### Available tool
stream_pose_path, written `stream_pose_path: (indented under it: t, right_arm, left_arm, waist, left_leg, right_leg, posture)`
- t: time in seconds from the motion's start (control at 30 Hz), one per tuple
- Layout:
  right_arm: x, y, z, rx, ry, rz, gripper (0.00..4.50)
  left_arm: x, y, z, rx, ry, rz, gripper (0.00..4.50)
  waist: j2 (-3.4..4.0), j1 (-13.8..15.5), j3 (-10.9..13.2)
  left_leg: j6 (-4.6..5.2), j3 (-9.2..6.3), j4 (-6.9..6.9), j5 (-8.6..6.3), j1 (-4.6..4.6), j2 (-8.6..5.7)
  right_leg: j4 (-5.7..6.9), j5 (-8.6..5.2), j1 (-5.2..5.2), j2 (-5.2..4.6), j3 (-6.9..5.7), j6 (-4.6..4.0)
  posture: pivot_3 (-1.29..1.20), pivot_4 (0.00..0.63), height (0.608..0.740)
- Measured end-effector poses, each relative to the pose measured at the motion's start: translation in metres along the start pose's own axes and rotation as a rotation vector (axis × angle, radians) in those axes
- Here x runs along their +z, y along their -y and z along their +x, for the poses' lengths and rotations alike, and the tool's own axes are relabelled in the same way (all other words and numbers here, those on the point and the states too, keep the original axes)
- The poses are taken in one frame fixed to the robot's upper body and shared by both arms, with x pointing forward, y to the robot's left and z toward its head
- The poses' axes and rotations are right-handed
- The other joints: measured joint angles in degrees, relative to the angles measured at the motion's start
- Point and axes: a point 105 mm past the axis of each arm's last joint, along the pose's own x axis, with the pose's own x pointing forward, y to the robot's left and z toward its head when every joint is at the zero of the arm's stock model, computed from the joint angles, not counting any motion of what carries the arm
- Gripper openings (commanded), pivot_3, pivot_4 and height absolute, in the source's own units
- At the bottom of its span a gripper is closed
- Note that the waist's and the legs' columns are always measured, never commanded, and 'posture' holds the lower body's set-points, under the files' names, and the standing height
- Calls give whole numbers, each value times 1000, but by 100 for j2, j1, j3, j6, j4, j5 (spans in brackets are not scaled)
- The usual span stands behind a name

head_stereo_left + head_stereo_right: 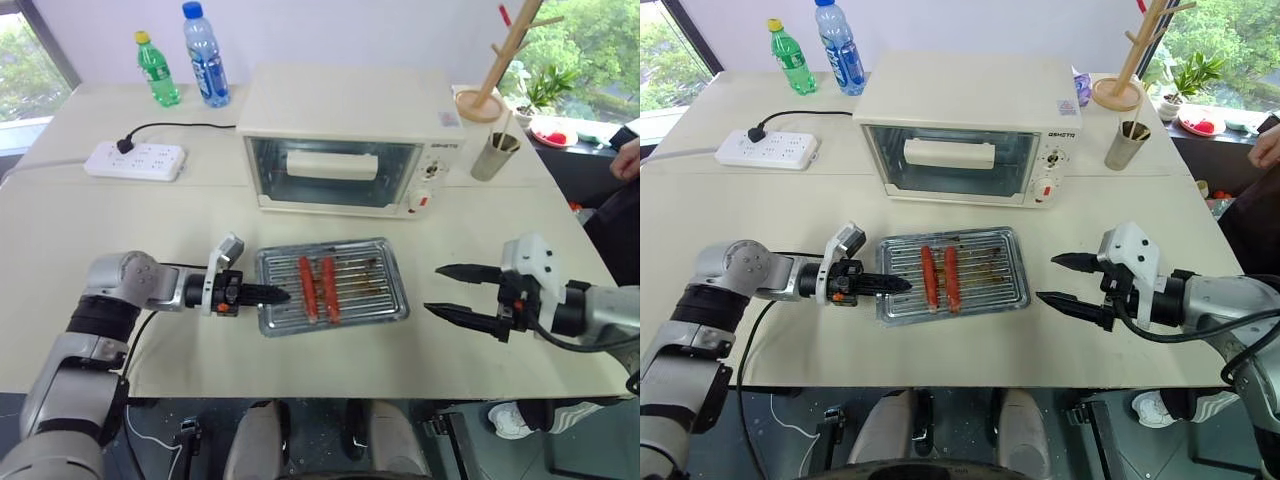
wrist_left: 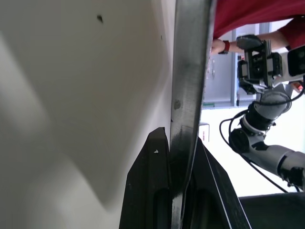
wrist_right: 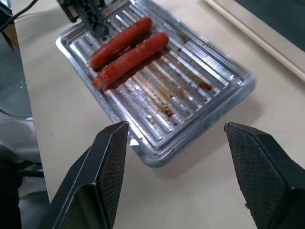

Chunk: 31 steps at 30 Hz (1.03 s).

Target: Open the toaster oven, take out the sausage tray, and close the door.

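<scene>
The cream toaster oven (image 1: 350, 135) stands at the back of the table with its glass door (image 1: 333, 172) closed. In front of it the sausage tray (image 1: 375, 290) is held up just above the table, holding two reddish sausages (image 1: 318, 288). My left gripper (image 1: 272, 294) is shut on the tray's left rim (image 2: 188, 71); the left wrist view shows the metal edge pinched between its black fingers (image 2: 152, 191). A short gap to the right of the tray, my right gripper (image 1: 432, 289) stands open, holding nothing and pointing at the tray (image 3: 190, 90).
A white power strip (image 1: 135, 160) with a plugged cable lies at the back left, beside a green bottle (image 1: 158, 70) and a blue bottle (image 1: 206, 40). A metal cup (image 1: 495, 155) and a wooden stand (image 1: 490, 95) sit right of the oven. A person's hand (image 1: 628, 158) shows far right.
</scene>
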Motion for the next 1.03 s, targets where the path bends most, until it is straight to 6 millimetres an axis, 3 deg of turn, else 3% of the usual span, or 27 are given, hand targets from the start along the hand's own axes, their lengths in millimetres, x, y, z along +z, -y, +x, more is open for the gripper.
stream_pose_path:
  t: [0.13, 0.27, 0.33, 0.47, 0.7, 0.77, 0.9, 0.97, 1.03]
  right_arm:
    - [0, 1, 0, -11, 3, 4, 3352]
    - [1, 2, 0, -23, 8, 5, 3352]
    - [1, 3, 1, -28, 11, 4, 3352]
    - [1, 3, 2, -24, 15, 2, 3352]
    - [4, 18, -2, -4, 15, 3, 3352]
    - [11, 24, -4, 11, 24, -12, 3352]
    - [29, 30, -4, 66, 51, -51, 3352]
    - [35, 34, -3, 93, 54, -61, 3352]
    - [39, 38, -2, 106, 64, -61, 3352]
  left_arm:
    - [-1, -9, 2, 31, 0, -8, 2635]
    - [4, -1, -4, 1, 7, 28, 4464]
    - [6, 0, -15, 40, 18, 81, 4464]
    - [-7, -10, -68, 233, 20, 299, 4464]
    - [-27, -15, -130, 544, -103, 735, 4464]
    - [-16, -1, -144, 585, -62, 817, 4464]
    - [16, 61, -147, 538, 53, 1025, 4464]
    - [20, 89, -146, 510, 65, 1099, 4464]
    - [18, 104, -143, 496, 44, 1150, 4464]
  waist:
    - [-6, -12, 3]
    - [-5, -15, 1]
    - [-4, -41, 1]
    - [-1, -180, -1]
    - [27, -162, -7]
    - [20, -132, 0]
    - [16, -2, 4]
    - [17, -14, 5]
    - [19, -20, 4]
  left_leg:
    - [0, -3, 3, 0, 0, 1]
    - [0, -5, 2, 0, 7, 3]
    - [0, -6, 1, 0, 13, 7]
    - [0, -2, -18, -1, 20, 16]
    - [-2, 5, -23, -1, 12, 22]
    - [-2, 3, -18, -1, 1, 21]
    - [-1, 3, -17, -2, -14, 16]
    - [8, 9, -17, -7, -19, 6]
    - [14, 17, -16, -9, -19, 3]
  right_leg:
    - [-1, 0, 1, 0, 0, 0]
    - [3, 0, 4, 1, -1, -1]
    - [3, -1, 4, 1, 0, -3]
    - [5, -1, -4, 5, 2, -3]
    - [4, -4, -23, -2, 5, -16]
    - [3, -4, -30, -4, 4, -17]
    - [-10, -4, -31, -12, 3, -14]
    - [-16, -3, -30, -14, 3, -11]
    - [-16, 4, -30, -13, 3, 3]
  posture:
    - [0, 150, 722]
    - [0, 150, 722]
    - [0, 150, 722]
    - [0, 150, 722]
    - [0, 150, 722]
    - [0, 150, 722]
    - [0, 150, 722]
    - [0, 150, 722]
    - [0, 150, 722]
